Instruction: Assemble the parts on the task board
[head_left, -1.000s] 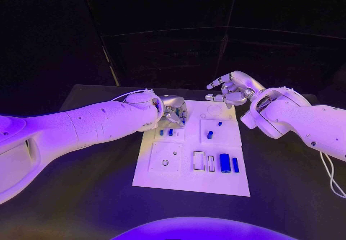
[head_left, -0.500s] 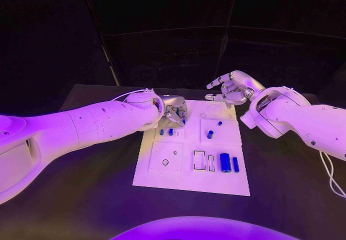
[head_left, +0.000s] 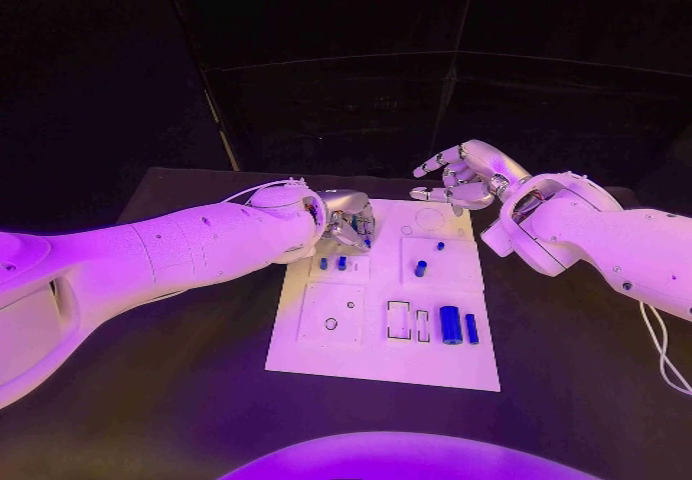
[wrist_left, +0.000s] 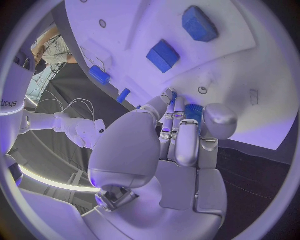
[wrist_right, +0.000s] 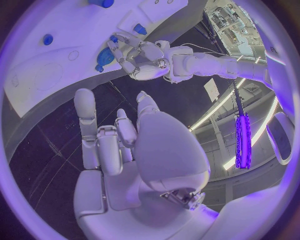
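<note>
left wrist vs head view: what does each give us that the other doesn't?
Left wrist alone: close up, a small blue part pinched in the left hand's fingers, right at the task board.

Head alone: the whole board layout, with two long blue parts lying side by side at its near right, and the right hand hovering with fingers apart over the board's far edge, holding nothing.

Both: the left hand at the white board, blue parts on it.

near board half (head_left: 378, 368) open | far corners: left hand (head_left: 346, 222), right hand (head_left: 459, 178) (raised)
</note>
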